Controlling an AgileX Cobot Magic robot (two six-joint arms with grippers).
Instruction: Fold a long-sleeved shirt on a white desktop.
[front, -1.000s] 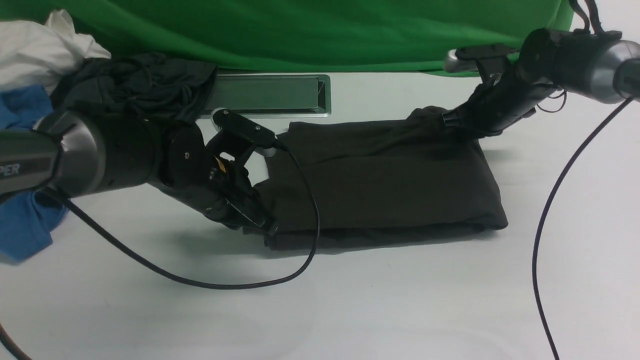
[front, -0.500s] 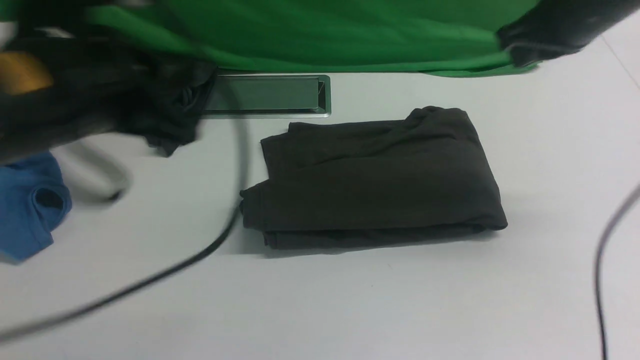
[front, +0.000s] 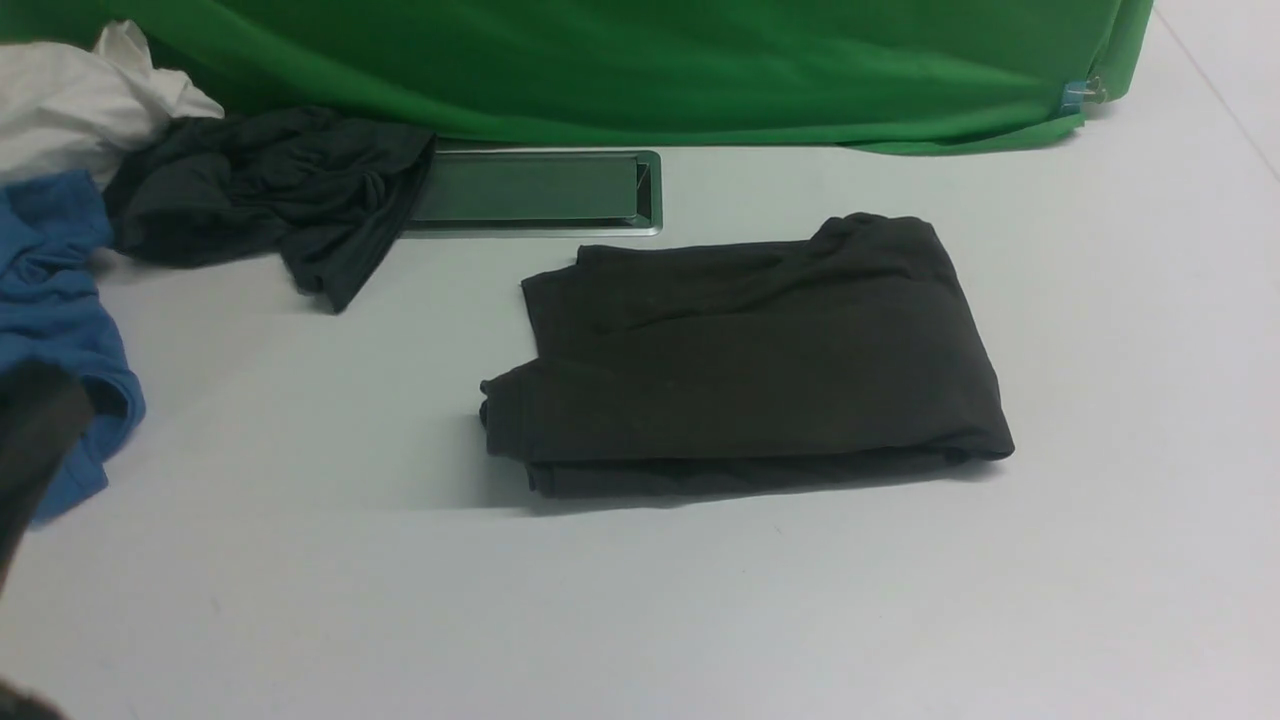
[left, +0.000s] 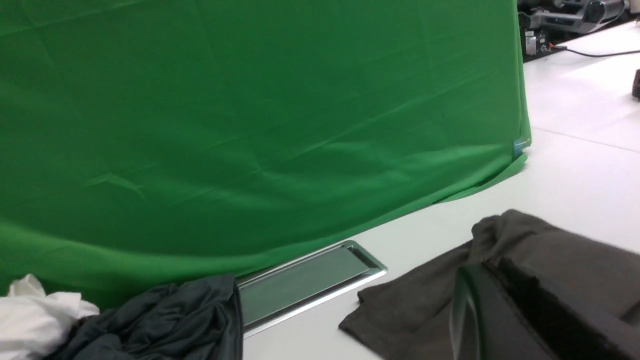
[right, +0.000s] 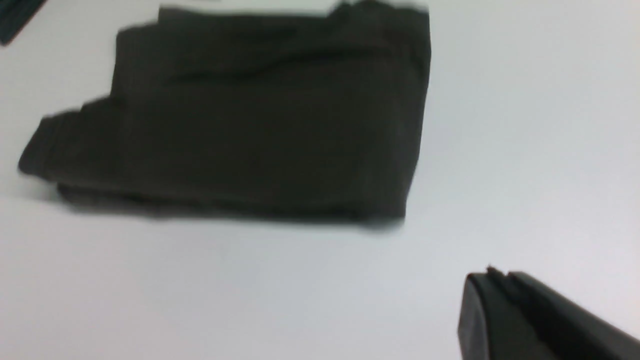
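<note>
Front view: the long-sleeved shirt (front: 745, 355) lies folded into a thick dark rectangle near the middle of the white desktop (front: 640, 600), with nothing touching it.
Shirt shape: the layers are stacked, one corner juts out on the robot's left side, and the far right corner is a little bunched.
Cable hatch (front: 535, 192): set into the desktop just beyond the shirt's far left corner, close to it but apart.
Green backdrop (front: 600, 65): hangs along the far edge of the desktop, its hem resting on the surface.
Grey garment (front: 270, 195): crumpled at the far left, one edge overlapping the hatch's left end.
Blue garment (front: 55, 320): heaped at the left edge, nearer than the grey one.
White cloth (front: 80, 95): bunched in the far left corner, behind the grey and blue pieces.
Left gripper (left: 525, 310): seen in the left wrist view and at the left edge of the front view, blurred, jaws closed together and empty, raised with the shirt behind it.
Right gripper (right: 505, 300): seen only in the right wrist view, jaws closed and empty, above bare desktop well apart from the shirt.
Left arm: a dark blurred shape at the lower left edge of the front view, too blurred to make out.
</note>
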